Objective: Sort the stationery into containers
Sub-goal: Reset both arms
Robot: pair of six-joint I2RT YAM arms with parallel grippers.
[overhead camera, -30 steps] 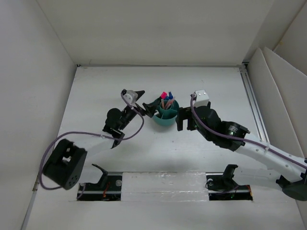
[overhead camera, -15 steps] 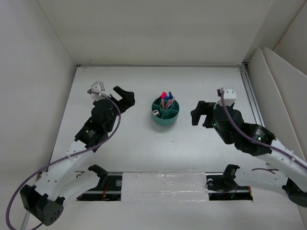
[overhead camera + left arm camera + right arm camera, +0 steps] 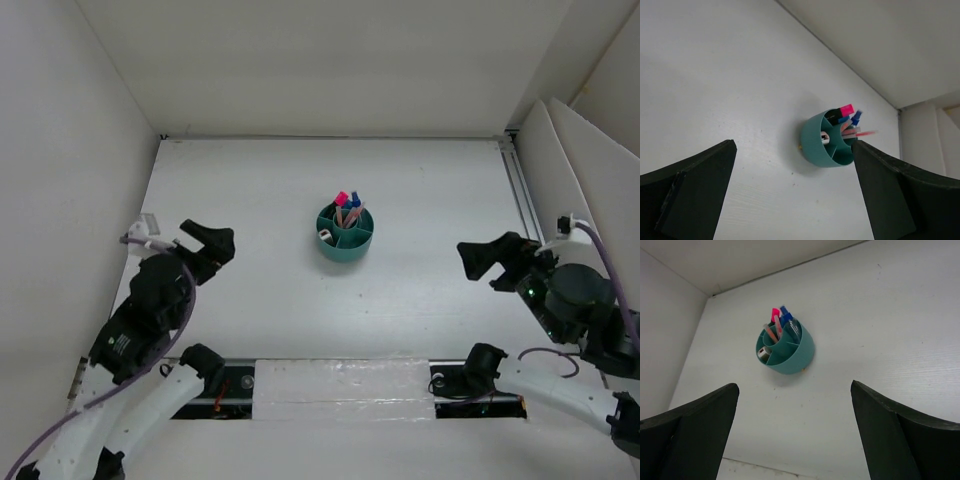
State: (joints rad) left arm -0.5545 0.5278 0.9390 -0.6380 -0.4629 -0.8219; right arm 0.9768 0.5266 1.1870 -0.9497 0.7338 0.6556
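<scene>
- Your left gripper hangs above the table near its left edge, with the fingers spread wide and nothing between them.
- Your right gripper hangs near the right edge, its fingers also spread wide and empty.
- The teal organizer stands upright at the middle of the table, between the two grippers and well apart from both.
- The pink-ended marker and blue-ended marker stand in its far half, coloured ends up, with the thin pink-orange pens just beside them. You cannot tell which compartment holds each.
- A small pale item sits in an outer compartment on the organizer's left side. It is too small to name.
</scene>
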